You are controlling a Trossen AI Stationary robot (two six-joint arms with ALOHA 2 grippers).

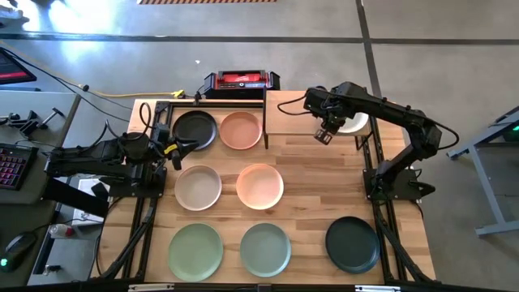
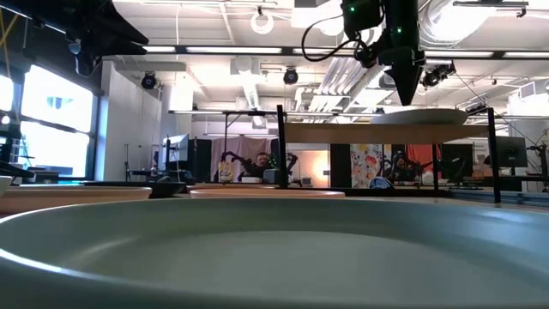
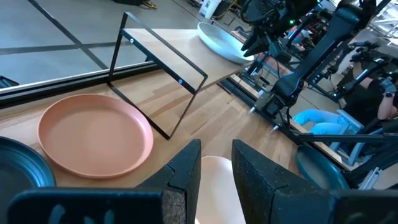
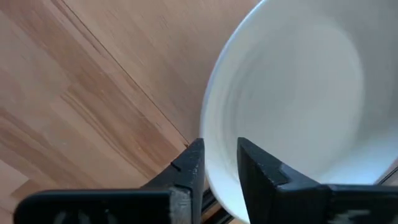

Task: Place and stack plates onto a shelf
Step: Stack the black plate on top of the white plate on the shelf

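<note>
The cream-white plate point(image 1: 355, 123) point(image 4: 298, 93) lies flat on the right end of the shelf point(image 1: 296, 113) point(image 2: 343, 133). My right gripper point(image 1: 323, 136) point(image 4: 221, 162) points down just above the plate's left-near rim, fingers a narrow gap apart; in the low view its tip point(image 2: 407, 96) stands a little above the plate point(image 2: 429, 115). On the table rest the black point(image 1: 195, 130), terracotta point(image 1: 241, 130), cream point(image 1: 198, 186), peach point(image 1: 259, 185), light green point(image 1: 195, 250), sage point(image 1: 265, 247) and dark green point(image 1: 352, 243) plates. My left gripper point(image 1: 174, 150) point(image 3: 216, 168) waits beside the black plate, slightly open.
The shelf's left half is bare wood, and its thin black legs point(image 3: 155, 93) stand next to the terracotta plate point(image 3: 93, 134). A red and black box point(image 1: 241, 81) sits beyond the table's far edge. A pale green plate point(image 2: 274, 249) fills the foreground of the low view.
</note>
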